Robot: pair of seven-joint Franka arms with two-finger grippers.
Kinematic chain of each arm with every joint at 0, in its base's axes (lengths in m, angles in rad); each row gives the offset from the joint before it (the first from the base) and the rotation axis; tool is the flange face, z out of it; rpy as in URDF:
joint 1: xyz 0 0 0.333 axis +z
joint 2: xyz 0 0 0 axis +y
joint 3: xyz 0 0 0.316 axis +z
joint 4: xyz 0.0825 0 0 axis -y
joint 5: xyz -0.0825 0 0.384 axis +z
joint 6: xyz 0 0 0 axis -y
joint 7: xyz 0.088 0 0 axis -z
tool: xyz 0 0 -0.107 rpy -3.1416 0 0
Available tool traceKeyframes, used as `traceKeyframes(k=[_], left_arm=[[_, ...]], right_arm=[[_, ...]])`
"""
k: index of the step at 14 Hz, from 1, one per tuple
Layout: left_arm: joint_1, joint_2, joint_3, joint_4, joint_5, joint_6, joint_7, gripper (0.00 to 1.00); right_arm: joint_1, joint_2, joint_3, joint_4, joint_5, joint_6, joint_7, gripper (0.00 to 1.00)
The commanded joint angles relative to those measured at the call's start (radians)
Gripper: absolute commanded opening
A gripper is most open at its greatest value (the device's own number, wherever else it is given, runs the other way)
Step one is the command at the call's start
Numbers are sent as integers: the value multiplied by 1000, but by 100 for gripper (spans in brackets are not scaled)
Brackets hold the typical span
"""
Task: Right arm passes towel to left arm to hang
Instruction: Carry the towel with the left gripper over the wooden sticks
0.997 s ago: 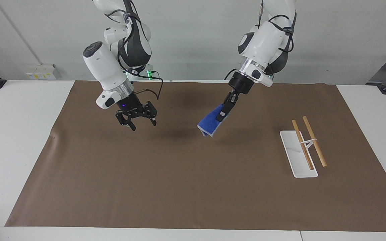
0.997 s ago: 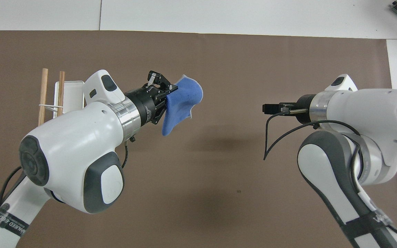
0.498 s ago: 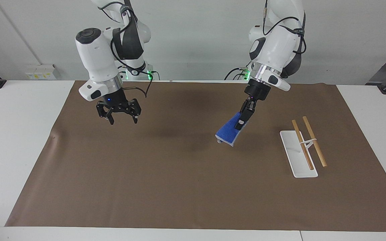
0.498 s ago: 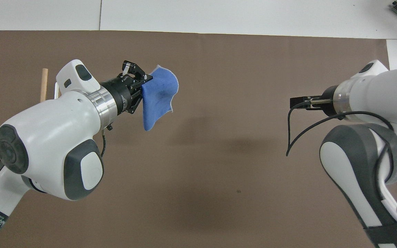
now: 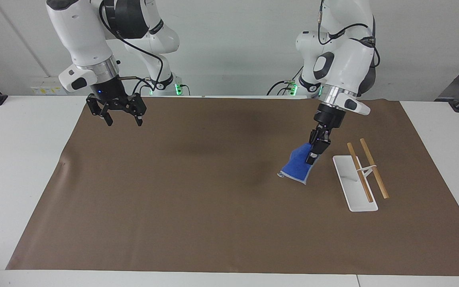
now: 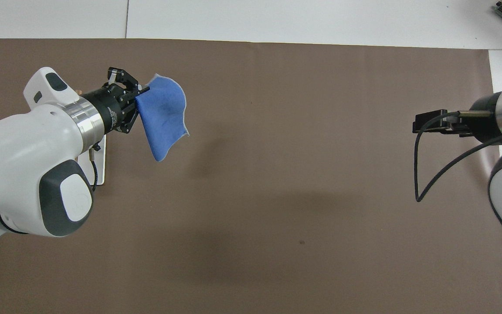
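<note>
The blue towel (image 5: pixel 298 167) hangs from my left gripper (image 5: pixel 312 157), which is shut on its upper edge. It hangs above the brown mat, close beside the rack (image 5: pixel 355 187), a white base with two wooden rods. In the overhead view the towel (image 6: pixel 161 113) spreads out from the left gripper (image 6: pixel 140 102), and the left arm hides most of the rack (image 6: pixel 101 165). My right gripper (image 5: pixel 124 121) is open and empty, raised over the mat toward the right arm's end. It shows edge-on in the overhead view (image 6: pixel 425 122).
The brown mat (image 5: pixel 197 223) covers most of the white table (image 5: pixel 14 167). A black cable (image 6: pixel 421 174) loops down from the right wrist.
My left gripper has carried the towel toward the left arm's end, up beside the rack. My right gripper has risen and drawn back toward its own end, still open.
</note>
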Motion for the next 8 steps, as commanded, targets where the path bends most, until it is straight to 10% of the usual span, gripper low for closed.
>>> traceKeyframes(k=[1,8], left_arm=[[87,-17,-11,-25,23,15,4,0],[226,-24,-11,-81,23,60,-6,0]], right_arm=[[-35,9,7,75,-23,-99,22,100],[-95,-22,10,38,-6,-127,11,100]])
